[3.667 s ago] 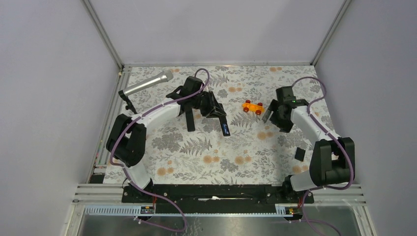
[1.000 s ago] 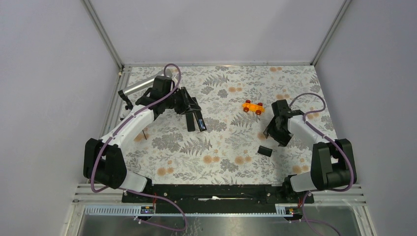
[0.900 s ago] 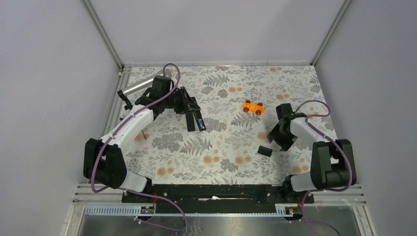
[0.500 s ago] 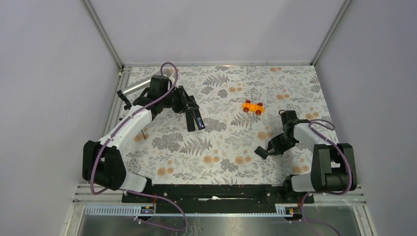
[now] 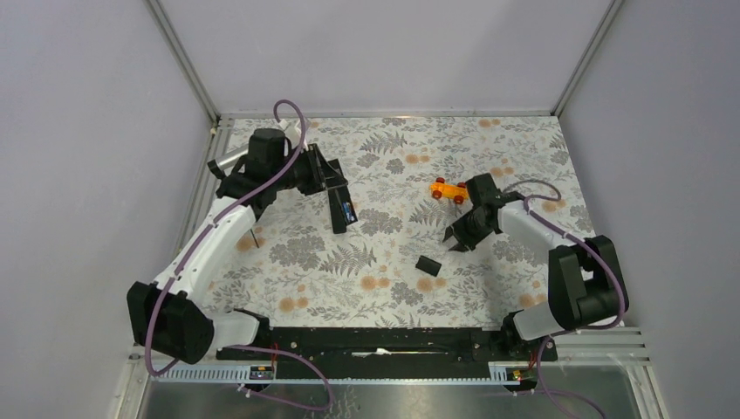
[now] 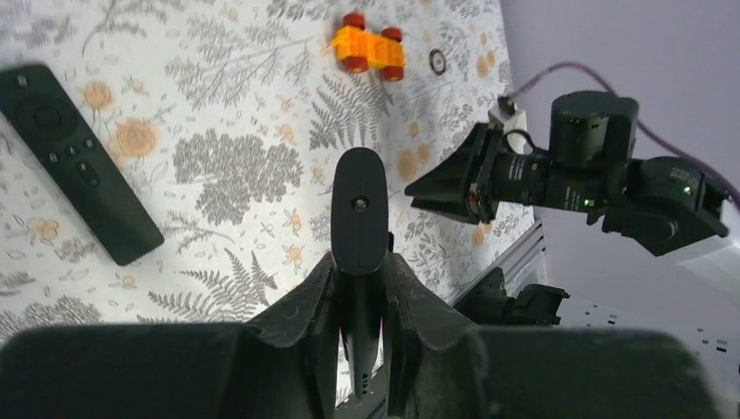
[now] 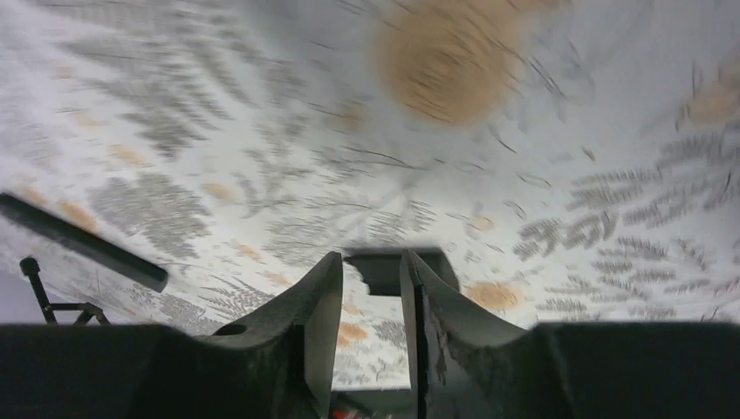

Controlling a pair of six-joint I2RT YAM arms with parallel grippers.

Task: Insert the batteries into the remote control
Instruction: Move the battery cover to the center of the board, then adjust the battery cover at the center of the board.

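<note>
- The desk [image 5: 524,140] has a cloth with grey ferns and orange flowers on it. Plain pale walls stand on three sides, with metal posts in the far corners.
- An orange toy block [image 5: 448,189] with red knobs sits on the desk, a bit right of the middle.
- The remote control [image 5: 343,208] is well to the left of the toy block. It is up off the desk, and the left claw [image 5: 336,194] is clenched tight on one end of it.
- The remote is a long black bar. Its long way runs from the far side to the near side, leaning a little to the right. Its free end points at the near edge. Its plain back faces up.
- A tiny blue spot [image 5: 349,212] shows on it, too small to tell what it is.
- A second remote [image 6: 78,166] lies flat on the desk with its buttons up, also to the left of the toy block.
- A small black cover [image 5: 428,264] lies alone on the desk, nearer than the toy block and a bit left of it.
- The right claw [image 5: 454,240] is just on the near side of the toy block, apart from the cover. Its fingers stand a little apart and hold nothing.
- A silver microphone [image 5: 229,158] lies far left of the toy block, by the wall.
</note>
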